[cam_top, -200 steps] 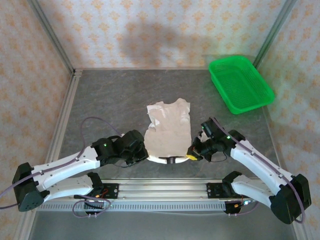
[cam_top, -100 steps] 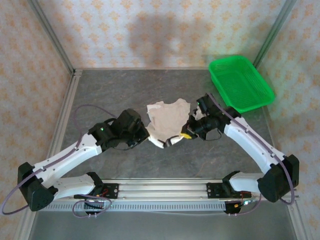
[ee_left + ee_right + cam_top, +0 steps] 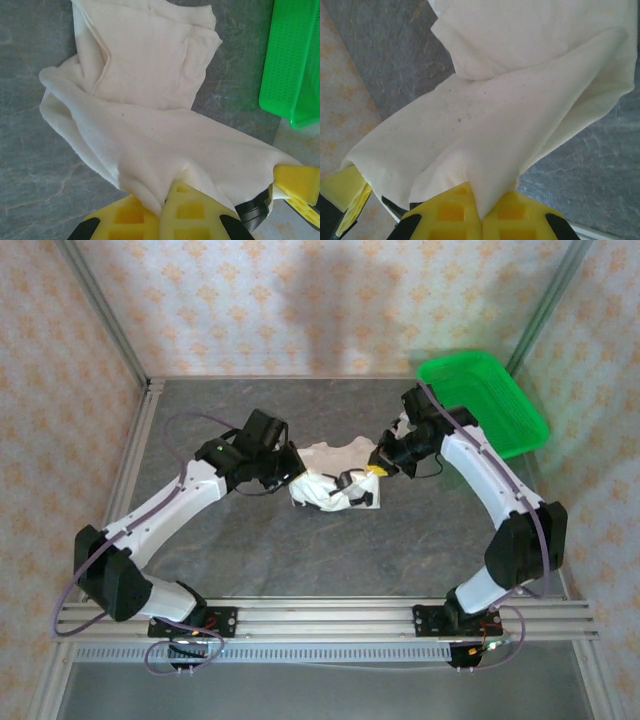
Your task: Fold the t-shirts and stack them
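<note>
Nearest the arm bases, a wide strip of grey table (image 3: 330,560) is lying bare in front of the t-shirt (image 3: 335,480), which is sitting bunched at mid-table. The left gripper (image 3: 167,202) is pinching one end of the shirt's raised edge, jaws closed on the cloth. The right gripper (image 3: 480,207) is clamping the other end likewise, so the edge is hanging above the rest of the cloth. Beyond them more bare table is running to the back wall (image 3: 330,310), and the green basket (image 3: 485,405) is sitting in the far right corner, close beside the right arm.
</note>
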